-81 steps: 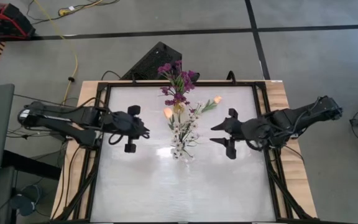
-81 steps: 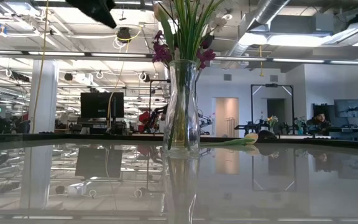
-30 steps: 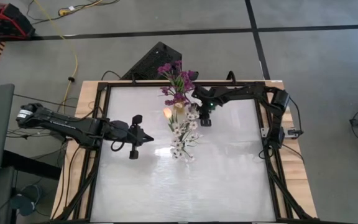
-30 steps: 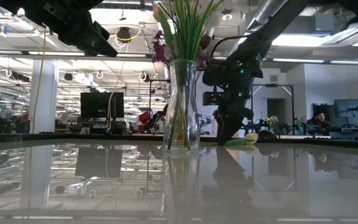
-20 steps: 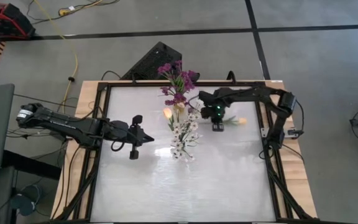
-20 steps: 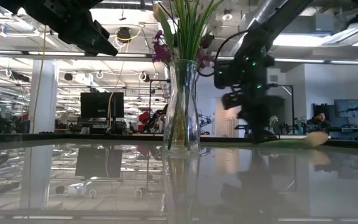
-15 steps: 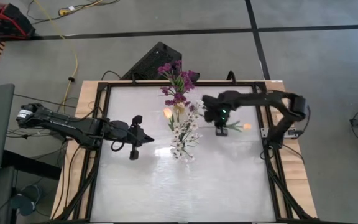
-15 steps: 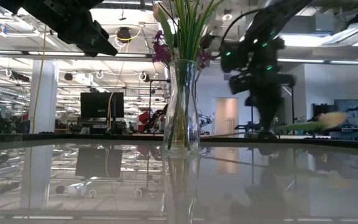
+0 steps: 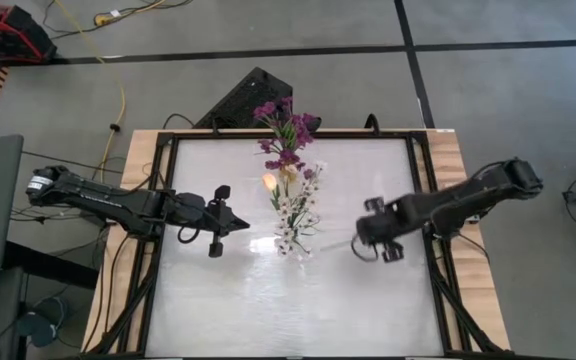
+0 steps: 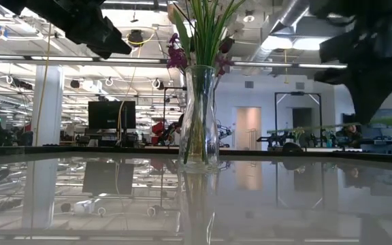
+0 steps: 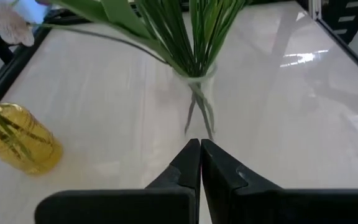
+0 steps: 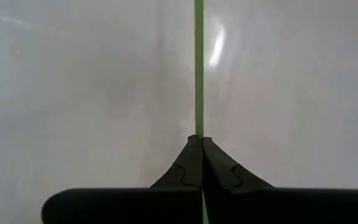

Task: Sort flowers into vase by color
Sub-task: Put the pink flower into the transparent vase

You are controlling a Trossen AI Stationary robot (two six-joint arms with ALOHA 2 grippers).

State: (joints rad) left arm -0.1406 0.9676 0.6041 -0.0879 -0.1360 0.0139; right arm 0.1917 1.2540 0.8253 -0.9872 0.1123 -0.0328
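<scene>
Right of the clear glass vase [image 9: 290, 232] on the pale glossy worktop [image 9: 268, 300], a thin green flower stem [image 12: 199, 68] is clamped between the closed fingers of the right hand [image 9: 376, 240]. Its long axis is held level, well above the surface, running from the hand toward the vase; its bloom cannot be made out. Upending toward the vase mouth is judged necessary. The left hand [image 9: 220, 220] is kept shut and empty on the vase's other side.
</scene>
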